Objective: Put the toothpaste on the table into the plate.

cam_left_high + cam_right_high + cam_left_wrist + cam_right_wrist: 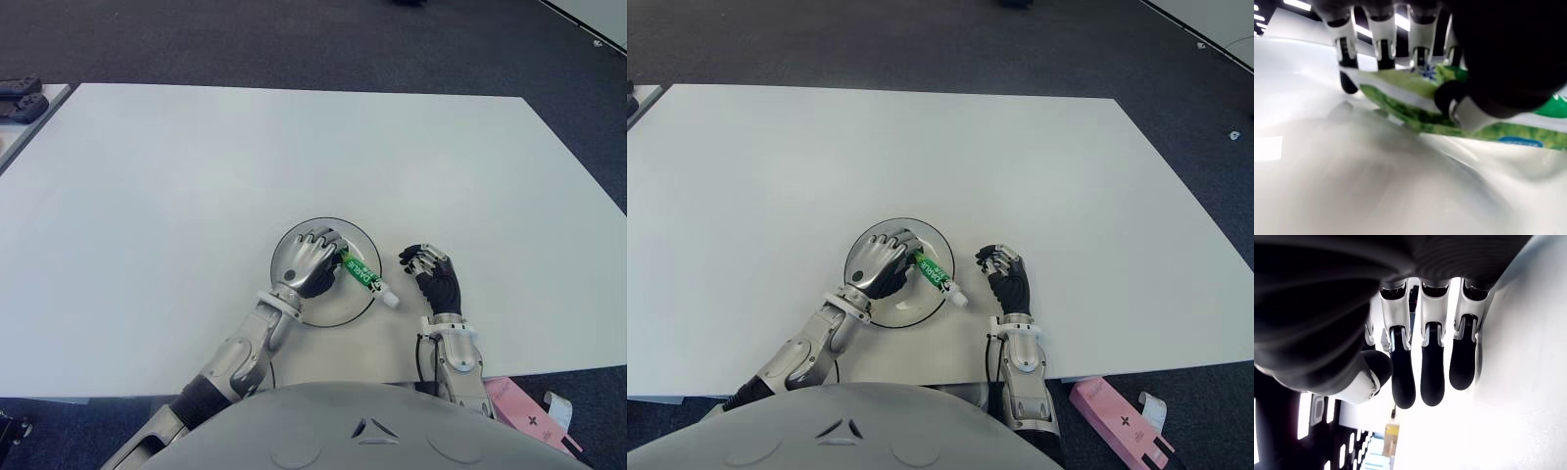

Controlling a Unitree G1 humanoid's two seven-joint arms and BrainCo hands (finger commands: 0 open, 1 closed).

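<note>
A green toothpaste tube [361, 272] with a white cap lies slanted over the right part of the round plate [361, 231], and its cap pokes out past the plate's rim. My left hand [312, 259] is above the plate, shut on the tube's back end. In the left wrist view the fingers and thumb press on the green tube [1415, 93]. My right hand [427, 264] shows on the white table just right of the plate, with loosely bent fingers [1432, 367] that hold nothing.
The white table [294, 147] stretches wide behind and to both sides of the plate. A pink box [1117, 416] lies on the floor at the front right. Dark objects [20, 98] sit on another surface at the far left.
</note>
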